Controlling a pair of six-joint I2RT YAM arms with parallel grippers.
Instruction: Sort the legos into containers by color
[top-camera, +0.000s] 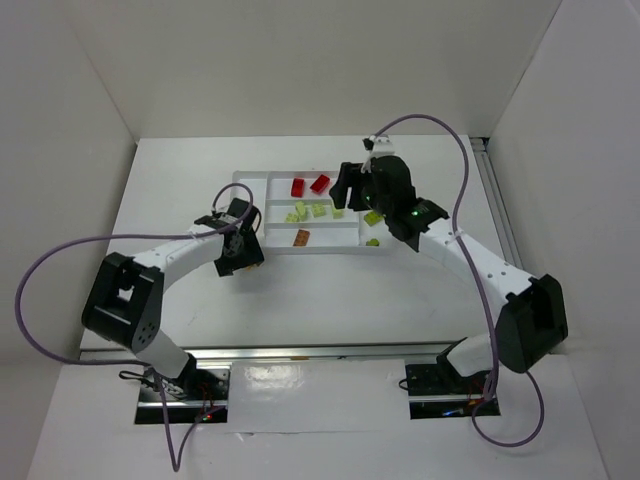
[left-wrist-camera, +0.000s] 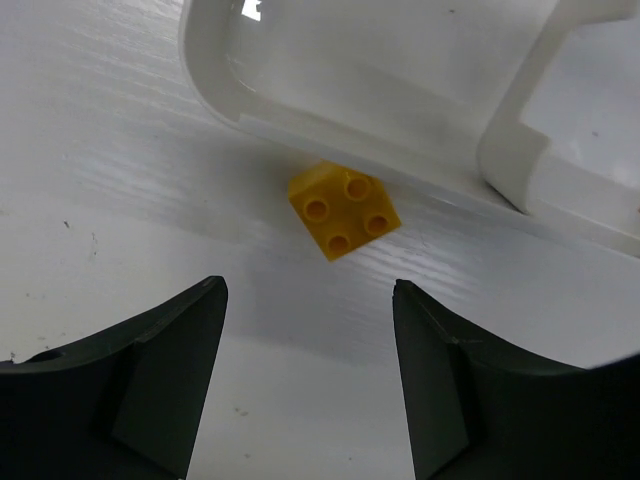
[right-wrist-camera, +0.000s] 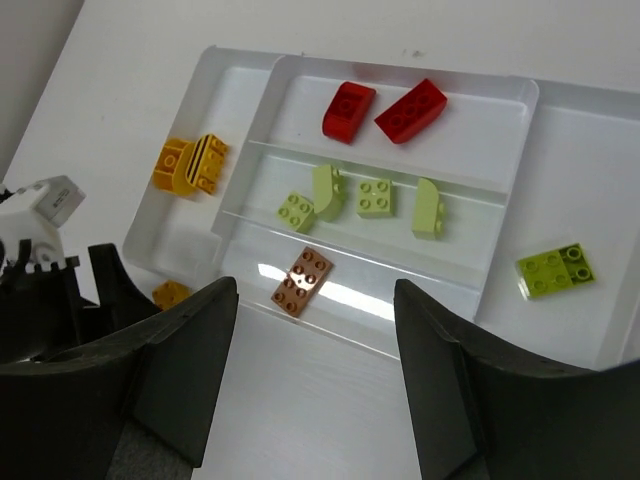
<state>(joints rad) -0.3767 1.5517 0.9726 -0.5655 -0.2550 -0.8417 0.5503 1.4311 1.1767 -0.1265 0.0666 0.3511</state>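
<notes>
Facing the left gripper (left-wrist-camera: 308, 300), a yellow lego (left-wrist-camera: 343, 210) sits (against the tray (left-wrist-camera: 420, 80)).

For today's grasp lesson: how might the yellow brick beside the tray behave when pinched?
The yellow brick looks rigid, moulded plastic. Probably light, so a nudge may slide it on the smooth table. Sitting flat, it shouldn't roll.

The white worktop (top-camera: 330, 290) carries a shallow white tray (top-camera: 250, 195) on its far half, about midway between the left and right edges, its long sides parallel to the far edge. One small yellow brick (left-wrist-camera: 344, 210) lies studs-up on the bare worktop, tucked against the tray's outer wall by its near-left corner.
</notes>
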